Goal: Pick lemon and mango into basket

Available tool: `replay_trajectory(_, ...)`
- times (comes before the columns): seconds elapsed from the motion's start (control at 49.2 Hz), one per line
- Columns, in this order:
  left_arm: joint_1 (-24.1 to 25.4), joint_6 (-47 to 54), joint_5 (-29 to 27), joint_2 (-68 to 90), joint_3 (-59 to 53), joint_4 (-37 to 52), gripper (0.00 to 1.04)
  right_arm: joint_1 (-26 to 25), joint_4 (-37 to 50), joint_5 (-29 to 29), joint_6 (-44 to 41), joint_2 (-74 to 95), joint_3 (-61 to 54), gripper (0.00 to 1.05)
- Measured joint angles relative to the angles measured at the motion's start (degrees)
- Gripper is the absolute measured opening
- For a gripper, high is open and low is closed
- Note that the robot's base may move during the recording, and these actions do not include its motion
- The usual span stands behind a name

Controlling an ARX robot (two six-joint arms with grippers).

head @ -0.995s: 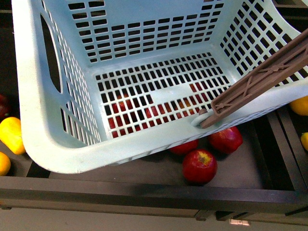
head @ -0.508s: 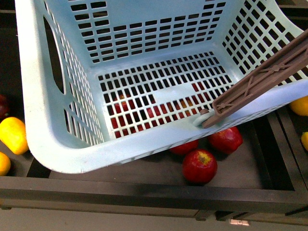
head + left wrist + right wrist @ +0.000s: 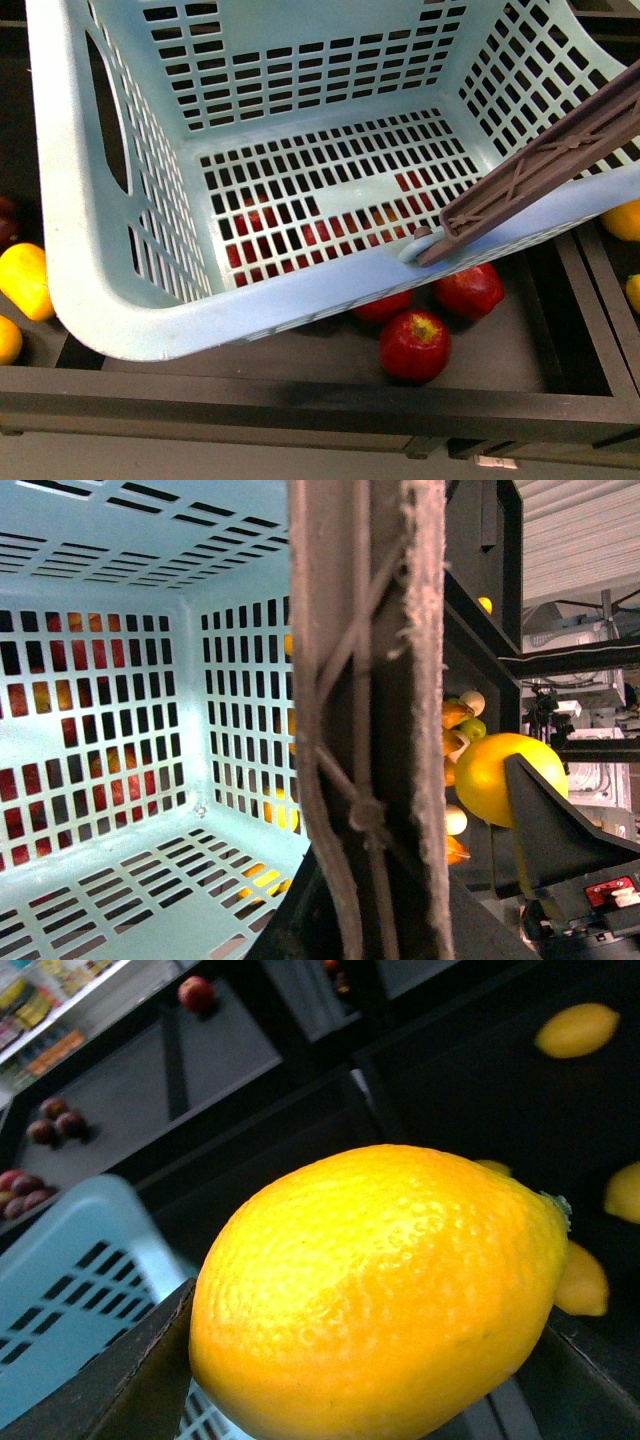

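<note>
The pale teal basket hangs tilted above the shelf and fills most of the front view, with nothing inside it. Its brown handle crosses the right rim. In the left wrist view that handle runs between the jaws of my left gripper, which is shut on it. My right gripper is shut on the lemon, a bright yellow dimpled oval, close beside the basket's rim. The lemon also shows past the handle. I cannot tell a mango among the yellow fruits at the shelf's sides.
Red apples lie in the dark shelf bin under the basket, behind a raised front edge. An orange-yellow fruit sits in the bin to the right. More yellow fruits and dark red ones lie on shelves in the right wrist view.
The basket swayed slightly to the right and has come back left. The apples and other fruit have not moved.
</note>
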Motion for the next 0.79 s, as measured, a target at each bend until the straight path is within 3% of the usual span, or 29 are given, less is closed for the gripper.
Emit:
replay_trajectory(0.162,0.0,0.0,0.0,0.0,0.0,0.0,0.05,9.7,0.5,2.9,-0.5,2.4,0.7,0.80)
replay_trajectory(0.345,0.0,0.0,0.0,0.0,0.0,0.0,0.05,14.6,0.6,3.8,-1.7,2.7,-0.5,0.82)
replay_trajectory(0.447,0.0,0.0,0.0,0.0,0.0,0.0,0.05,14.6,1.3,4.7,-1.7,2.7,-2.0,0.98)
replay_trajectory(0.792,0.0,0.3,-0.2,0.2,0.0,0.0,0.05,6.1,1.9,9.7,-1.3,-8.2,-5.6,0.96)
